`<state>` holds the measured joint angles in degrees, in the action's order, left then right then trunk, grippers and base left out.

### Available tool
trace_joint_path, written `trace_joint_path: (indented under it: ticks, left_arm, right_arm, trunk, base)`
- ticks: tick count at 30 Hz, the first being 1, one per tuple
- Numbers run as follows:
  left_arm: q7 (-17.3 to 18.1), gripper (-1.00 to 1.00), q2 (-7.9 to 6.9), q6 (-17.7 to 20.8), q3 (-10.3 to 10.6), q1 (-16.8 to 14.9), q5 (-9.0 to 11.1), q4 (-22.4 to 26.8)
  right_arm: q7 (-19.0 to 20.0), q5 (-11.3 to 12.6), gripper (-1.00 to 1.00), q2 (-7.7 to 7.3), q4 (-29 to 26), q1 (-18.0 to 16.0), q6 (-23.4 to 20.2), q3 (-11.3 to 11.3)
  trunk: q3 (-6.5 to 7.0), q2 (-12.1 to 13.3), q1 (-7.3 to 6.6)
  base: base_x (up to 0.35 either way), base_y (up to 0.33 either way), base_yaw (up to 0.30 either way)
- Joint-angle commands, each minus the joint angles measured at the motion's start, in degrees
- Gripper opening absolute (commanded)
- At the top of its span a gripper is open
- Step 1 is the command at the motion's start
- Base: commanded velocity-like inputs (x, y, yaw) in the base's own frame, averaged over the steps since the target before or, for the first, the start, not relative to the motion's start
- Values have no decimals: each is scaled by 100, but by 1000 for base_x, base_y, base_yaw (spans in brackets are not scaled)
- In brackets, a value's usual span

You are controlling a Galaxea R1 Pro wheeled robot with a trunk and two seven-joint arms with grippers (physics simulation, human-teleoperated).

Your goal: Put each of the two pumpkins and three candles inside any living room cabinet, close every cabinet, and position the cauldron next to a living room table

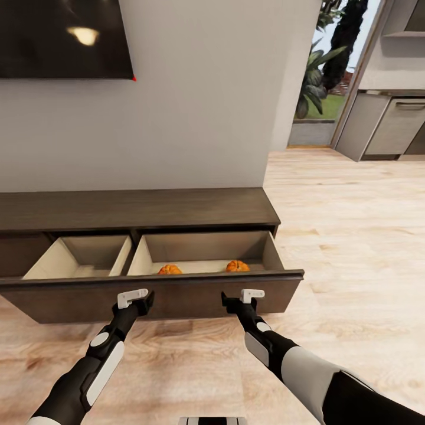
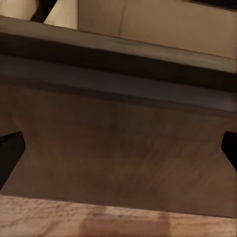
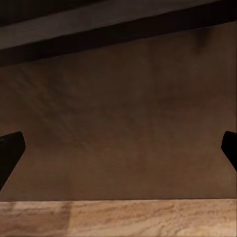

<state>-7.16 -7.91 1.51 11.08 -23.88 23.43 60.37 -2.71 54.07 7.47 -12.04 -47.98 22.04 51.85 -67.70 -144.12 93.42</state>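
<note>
I have both grippers released, left gripper (image 1: pixel 143 300) and right gripper (image 1: pixel 231 300) at the open cabinet (image 1: pixel 136 208) drawer front (image 1: pixel 177 295); two pumpkins (image 1: pixel 170 270) lie inside.

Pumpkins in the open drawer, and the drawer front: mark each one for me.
Left pumpkin (image 1: pixel 170 270), head view: its orange top above the drawer front's edge.
Right pumpkin (image 1: pixel 238 266), head view: middle of its ribbed top.
Drawer front (image 1: pixel 177 298), head view: dark panel between both grippers.

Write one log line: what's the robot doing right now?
drawer: pulled out | pumpkins: both inside | left hand, right hand: open, at drawer front | candles: unseen
</note>
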Motion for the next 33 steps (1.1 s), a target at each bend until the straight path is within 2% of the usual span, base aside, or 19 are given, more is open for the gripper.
trace_joint_path:
  ticks: [1,14,33]
  left_arm:
    - [-49,100,-8,16,26,-3,47,10]
    - [-49,100,-9,16,26,-3,47,10]
    - [-46,100,-9,16,26,-3,65,10]
  right_arm:
    - [-28,33,100,0,0,-7,20,47]
    - [-28,25,100,0,0,-6,20,53]
    - [-28,25,100,0,0,-4,20,53]
  trunk:
    - [-5,-2,-1]
    - [-5,-2,-1]
    - [-5,-2,-1]
  base:
    - [26,1,0]
    - [99,0,0]
    - [5,0,0]
